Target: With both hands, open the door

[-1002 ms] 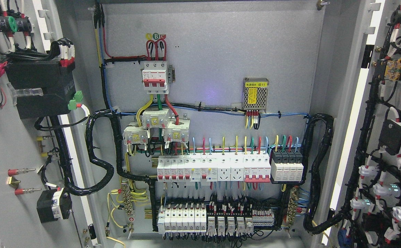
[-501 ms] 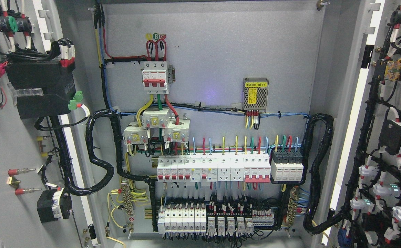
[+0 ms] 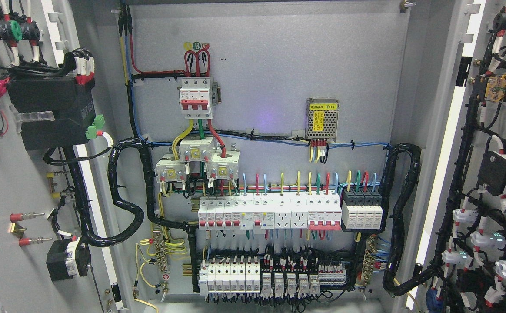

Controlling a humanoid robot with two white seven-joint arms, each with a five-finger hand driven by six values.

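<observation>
This was an industrial or electrical-service setting — the whole view was filled by the inside of a grey steel switchgear cabinet [image 3: 270,65]. Both doors stood swung wide: the left door [image 3: 1,182] carried a black module and wired fittings, the right door [image 3: 496,174] rows of wired indicator backs. On the back plate sat a red-handled main breaker [image 3: 196,98], a small meshed power supply [image 3: 322,118], and two rows of white miniature breakers [image 3: 253,213] — fed by red, yellow, green and blue wires. Thick black cable looms [image 3: 127,191] ran from the plate towards the doors.
</observation>
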